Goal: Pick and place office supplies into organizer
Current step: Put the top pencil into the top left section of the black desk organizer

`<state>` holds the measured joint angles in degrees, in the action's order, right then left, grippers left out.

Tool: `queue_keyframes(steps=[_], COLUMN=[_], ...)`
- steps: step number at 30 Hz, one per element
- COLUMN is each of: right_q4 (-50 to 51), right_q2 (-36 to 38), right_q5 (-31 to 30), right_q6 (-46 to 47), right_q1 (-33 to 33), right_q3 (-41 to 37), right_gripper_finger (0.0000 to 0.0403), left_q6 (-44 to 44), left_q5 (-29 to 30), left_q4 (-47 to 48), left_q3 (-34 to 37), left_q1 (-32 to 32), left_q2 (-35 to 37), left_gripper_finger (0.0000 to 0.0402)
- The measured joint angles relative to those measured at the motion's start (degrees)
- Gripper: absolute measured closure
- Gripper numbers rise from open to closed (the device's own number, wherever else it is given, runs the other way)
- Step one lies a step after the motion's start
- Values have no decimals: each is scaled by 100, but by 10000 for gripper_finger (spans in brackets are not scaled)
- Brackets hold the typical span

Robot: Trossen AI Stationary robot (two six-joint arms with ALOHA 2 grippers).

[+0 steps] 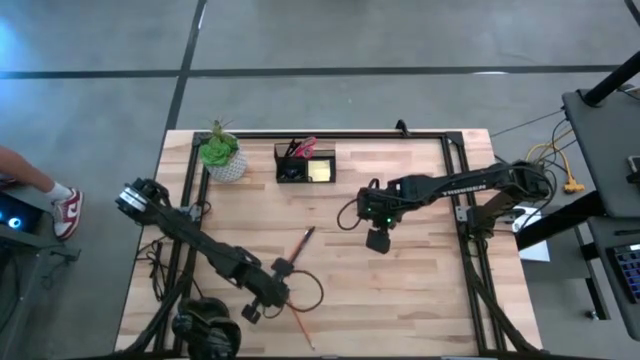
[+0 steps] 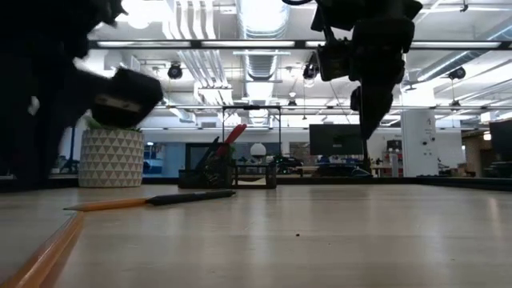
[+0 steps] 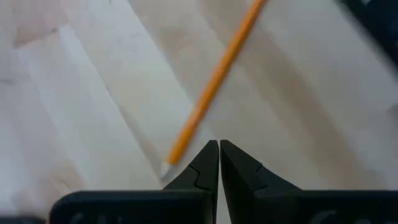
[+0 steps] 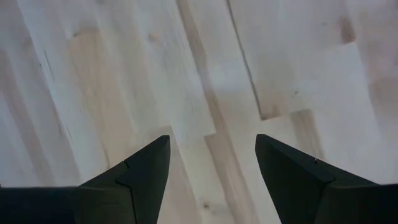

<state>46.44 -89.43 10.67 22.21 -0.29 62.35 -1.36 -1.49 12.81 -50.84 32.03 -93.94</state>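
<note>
- Fingers [image 3: 219, 163] of the left gripper [image 1: 252, 312] are pressed together, empty, tips just beside an orange pencil [image 3: 214, 84] lying on the table [image 1: 420, 290].
- Right gripper [image 1: 378, 240] hangs mid-table, fingers [image 4: 140, 171] spread, nothing between them.
- Organizer [image 1: 305, 163] sits at the far edge beside the plant [image 1: 222, 152], holding scissors [image 1: 303, 147] and a sticky pad [image 1: 320, 170].
- A pen [image 1: 303, 242] lies mid-table.

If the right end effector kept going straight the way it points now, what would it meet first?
Bare table, most likely. The right end effector points down at plain wood with open fingers and nothing between them; the pen lies off to its side. How high it hangs above the wood is unclear.
</note>
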Motion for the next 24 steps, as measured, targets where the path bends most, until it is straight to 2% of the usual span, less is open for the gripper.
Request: queue_keyframes(steps=[5, 10, 13, 18, 24], right_q4=[-1, -13, -16, -38, -60], right_q2=[2, 2, 2, 4, 4], right_q5=[5, -1, -14, -20, -189], right_q6=[107, 189, 198, 147, 48], right_q1=[112, 161, 177, 179, 179], right_q3=[-15, 17, 17, 16, 15], right_gripper_finger=[172, 172, 172, 172, 172], left_q6=[474, 266, -274, -1901, -3345], left_q5=[36, 143, -85, -1027, -1042], left_q4=[-54, -33, 76, 271, 84], left_q3=[-32, -81, -78, -93, -104], left_q1=[-268, -536, -657, -730, -749], left_q2=[-251, -253, -191, -105, -76], left_gripper_finger=[402, 402, 402, 402, 402])
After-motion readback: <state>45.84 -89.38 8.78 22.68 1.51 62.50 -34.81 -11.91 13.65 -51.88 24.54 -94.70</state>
